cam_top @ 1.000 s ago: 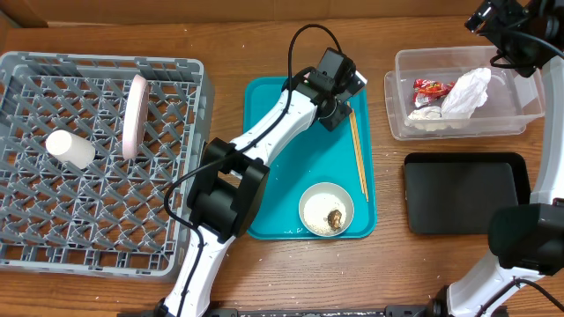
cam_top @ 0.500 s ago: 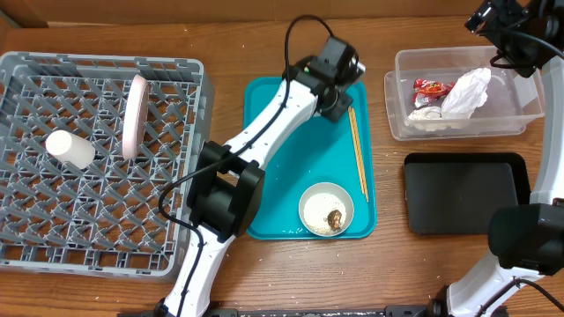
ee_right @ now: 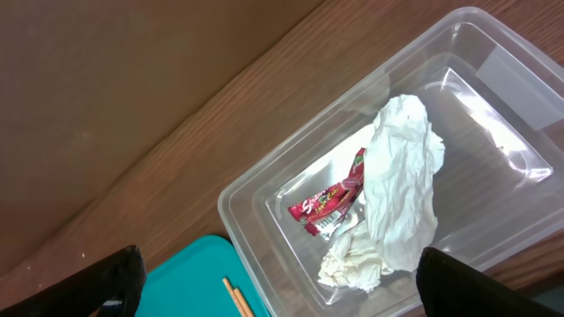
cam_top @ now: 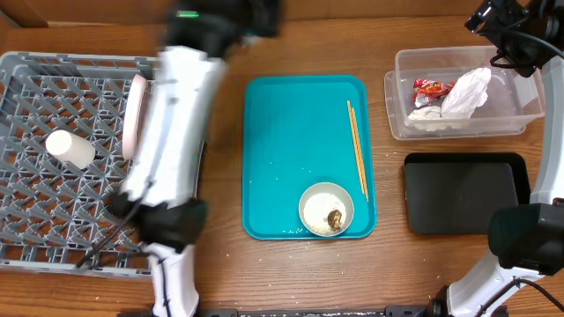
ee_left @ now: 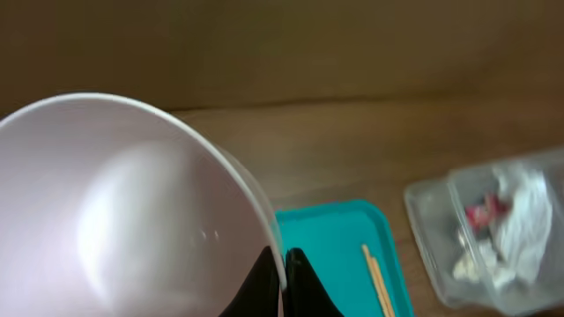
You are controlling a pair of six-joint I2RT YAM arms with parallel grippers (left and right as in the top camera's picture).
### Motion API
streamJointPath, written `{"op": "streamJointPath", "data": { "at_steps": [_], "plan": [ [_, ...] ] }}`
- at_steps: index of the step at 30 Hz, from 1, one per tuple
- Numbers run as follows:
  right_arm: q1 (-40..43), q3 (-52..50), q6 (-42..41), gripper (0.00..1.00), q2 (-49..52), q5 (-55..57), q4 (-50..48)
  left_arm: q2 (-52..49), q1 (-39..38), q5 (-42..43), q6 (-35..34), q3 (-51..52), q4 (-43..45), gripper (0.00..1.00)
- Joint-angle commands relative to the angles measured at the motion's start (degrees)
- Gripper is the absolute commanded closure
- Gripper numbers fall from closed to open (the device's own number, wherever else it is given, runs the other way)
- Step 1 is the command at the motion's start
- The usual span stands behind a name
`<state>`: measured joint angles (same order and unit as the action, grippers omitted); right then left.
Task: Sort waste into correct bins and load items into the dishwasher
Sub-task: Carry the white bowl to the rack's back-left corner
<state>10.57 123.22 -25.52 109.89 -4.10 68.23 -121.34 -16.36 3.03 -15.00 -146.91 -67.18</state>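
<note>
My left jaws are clamped on the pink dish's (ee_left: 132,211) rim. My right jaws hang wide open above the clear tub (ee_right: 502,114) holding napkin (ee_right: 401,202) and wrapper (ee_right: 330,202).

My left arm (cam_top: 176,132), blurred, lies across the rack's (cam_top: 53,238) right wall from front to back and leaves most of the gap between the rack and the teal tray (cam_top: 282,158) in view. The left gripper (ee_left: 284,273) pinches a dish (ee_left: 115,211) by its rim, and the dish juts wide to one side. In the rack, a plate (cam_top: 135,114) stands on edge near the right wall and a cup (cam_top: 70,148) lies by the left wall; the front rows are open. The teal tray's left and middle are bare. Chopsticks (cam_top: 357,154) line its right edge, and a bowl (cam_top: 326,209) takes the front right corner. In the tub (cam_top: 467,134), a napkin (cam_top: 465,91) and a wrapper (cam_top: 432,87) fill the left half; the right half is free. The black tray (cam_top: 463,194) is bare. My right arm (cam_top: 524,239) blocks the tabletop's right edge.
</note>
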Motion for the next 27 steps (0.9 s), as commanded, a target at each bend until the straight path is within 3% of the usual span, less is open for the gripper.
{"op": "streamJointPath", "data": {
  "at_steps": [1,7,11,16,21,24,27],
  "plan": [
    [0.1,0.6,-0.5,0.0,-1.1,0.2,-0.2,5.8,11.7,3.1,-8.4,-1.5,-2.8,0.96],
    [0.1,0.6,-0.5,0.0,-1.1,0.2,-0.2,6.0,31.3,21.5,-11.1,-1.3,-4.5,0.96],
    [0.1,0.6,-0.5,0.0,-1.1,0.2,-0.2,0.7,44.2,36.9,-11.8,-1.3,-4.1,0.96],
    [0.1,0.6,-0.5,0.0,-1.1,0.2,-0.2,-7.1,50.4,45.2,-10.3,-1.3,-1.0,0.96],
    [0.1,0.6,-0.5,0.0,-1.1,0.2,-0.2,-15.0,52.9,58.2,-10.3,-1.3,7.4,0.96],
    [0.1,0.6,-0.5,0.0,-1.1,0.2,-0.2,-19.4,53.6,65.6,-13.2,-1.3,13.2,0.96],
    [0.1,0.6,-0.5,0.0,-1.1,0.2,-0.2,-22.7,53.6,66.2,-15.9,-1.3,15.4,0.96]
  ]
}}
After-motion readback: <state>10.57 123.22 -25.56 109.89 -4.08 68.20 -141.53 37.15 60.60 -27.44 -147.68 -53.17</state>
